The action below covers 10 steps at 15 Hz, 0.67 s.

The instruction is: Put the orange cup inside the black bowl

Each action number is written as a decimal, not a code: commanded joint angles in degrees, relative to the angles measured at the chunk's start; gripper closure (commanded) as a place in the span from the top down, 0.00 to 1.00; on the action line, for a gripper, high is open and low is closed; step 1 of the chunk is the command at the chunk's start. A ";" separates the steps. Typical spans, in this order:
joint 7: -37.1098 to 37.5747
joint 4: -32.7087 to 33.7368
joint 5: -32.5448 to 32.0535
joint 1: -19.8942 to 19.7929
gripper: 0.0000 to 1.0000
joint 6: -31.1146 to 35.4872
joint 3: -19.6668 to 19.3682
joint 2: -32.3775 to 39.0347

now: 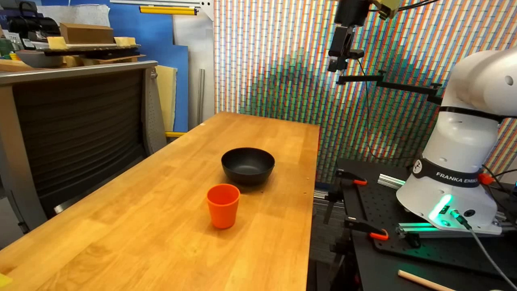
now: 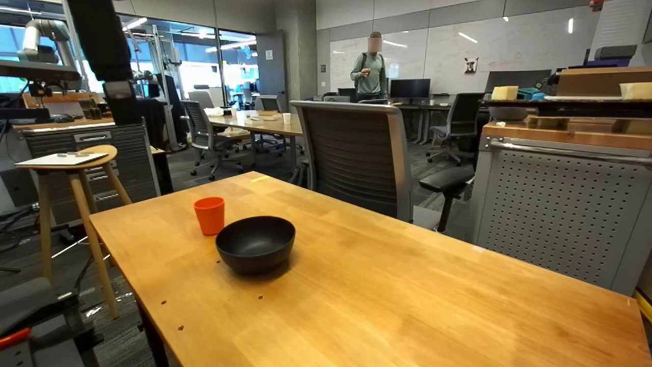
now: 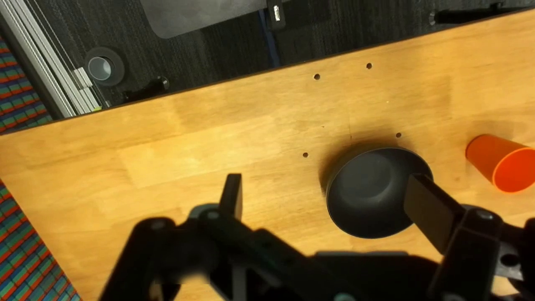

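Note:
The orange cup (image 1: 223, 208) stands upright on the wooden table, a little apart from the black bowl (image 1: 247, 166). Both also show in an exterior view, the cup (image 2: 210, 218) beside the bowl (image 2: 254, 250). In the wrist view the bowl (image 3: 372, 196) lies below my fingers, partly covered by the right finger, and its visible inside is empty. The cup (image 3: 497, 159) is at the right edge of that view, cut off by the frame. My gripper (image 3: 325, 176) is open with nothing between its fingers. It hangs high above table level in an exterior view (image 1: 338, 64).
The wooden table (image 1: 161, 226) has edges near the robot base. A mesh-backed chair (image 2: 356, 163) stands along its far side. A perforated metal cart (image 2: 560, 209) and a wooden stool (image 2: 81, 163) stand nearby. A person (image 2: 374, 74) is in the background.

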 commanded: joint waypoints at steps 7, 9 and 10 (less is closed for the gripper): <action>8.81 16.42 1.05 8.30 1.00 9.01 10.99 33.94; 8.76 21.51 1.36 9.85 1.00 9.14 11.76 41.15; 8.30 24.41 1.48 10.72 1.00 8.94 12.09 44.75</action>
